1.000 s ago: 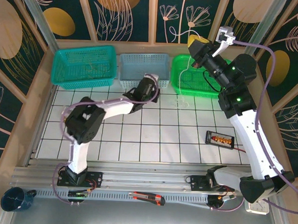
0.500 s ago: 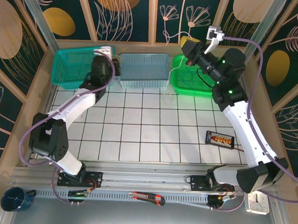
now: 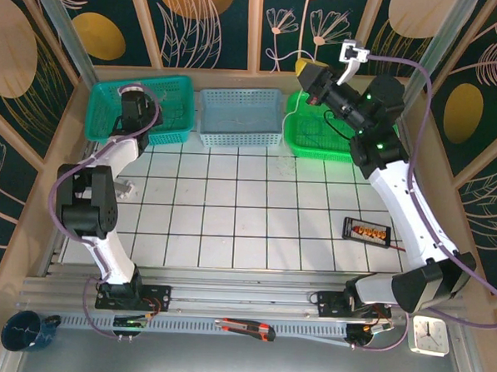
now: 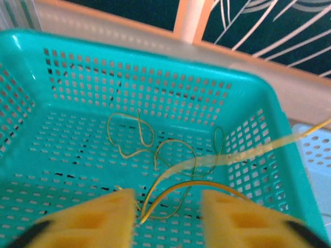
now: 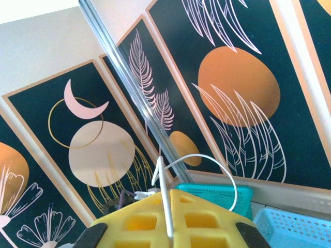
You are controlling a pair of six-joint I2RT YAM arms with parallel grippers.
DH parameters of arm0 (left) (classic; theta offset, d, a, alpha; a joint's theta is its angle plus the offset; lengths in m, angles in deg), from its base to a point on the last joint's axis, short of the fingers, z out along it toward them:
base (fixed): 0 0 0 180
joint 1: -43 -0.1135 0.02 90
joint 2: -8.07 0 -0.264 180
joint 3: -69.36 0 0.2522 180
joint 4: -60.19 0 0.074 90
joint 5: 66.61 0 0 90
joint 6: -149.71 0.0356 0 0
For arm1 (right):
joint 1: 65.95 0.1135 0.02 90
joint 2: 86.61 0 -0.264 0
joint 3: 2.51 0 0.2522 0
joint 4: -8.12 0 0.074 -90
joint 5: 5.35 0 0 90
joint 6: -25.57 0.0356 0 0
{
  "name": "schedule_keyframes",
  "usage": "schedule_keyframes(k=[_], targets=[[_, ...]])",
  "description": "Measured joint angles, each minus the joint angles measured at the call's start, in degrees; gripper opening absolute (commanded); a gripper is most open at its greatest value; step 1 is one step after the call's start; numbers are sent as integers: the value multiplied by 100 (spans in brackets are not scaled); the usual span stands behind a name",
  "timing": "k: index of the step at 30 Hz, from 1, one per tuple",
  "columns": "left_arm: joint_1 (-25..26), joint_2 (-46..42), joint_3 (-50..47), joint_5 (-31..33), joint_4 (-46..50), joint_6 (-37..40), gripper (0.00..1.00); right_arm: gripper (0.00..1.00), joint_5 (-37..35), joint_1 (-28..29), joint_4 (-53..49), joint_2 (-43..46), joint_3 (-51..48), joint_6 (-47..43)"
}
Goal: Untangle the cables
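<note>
Yellow cables [image 4: 207, 161] lie in the teal basket [image 4: 155, 62], just ahead of the open left gripper [image 4: 166, 209] at lower centre; the right gripper [image 5: 168, 201] pinches a white cable [image 5: 199, 156].

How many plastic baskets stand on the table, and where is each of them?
3. The teal basket is at the far left, the light blue basket at the far middle, and the green basket at the far right, in one row. No other seems hidden.
</note>
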Motion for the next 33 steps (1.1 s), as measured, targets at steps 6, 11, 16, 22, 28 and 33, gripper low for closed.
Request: schedule_keyframes(k=[6,11,16,22,28,33], targets=[[13,-68,149,-533,157,-96,82,0,74,0,146,-85,122,46],[28,-763,-245,-1478,109,-444,80,0,127,0,286,-223,142,155],[428,-1777,-1366,-2371,-509,-1128,78,0,166,0,402,-330,142,243],[1547,-2129,-2671,-2975,-1731,-2391,75,0,162,63,533,-358,142,313],[2592,-1893,-3163,-2975,-2964,-3565,66,0,136,260,573,-363,142,310],[3139,-1436,-3276,-2769,-3998,-4356,54,0,39,385,588,-387,142,308]])
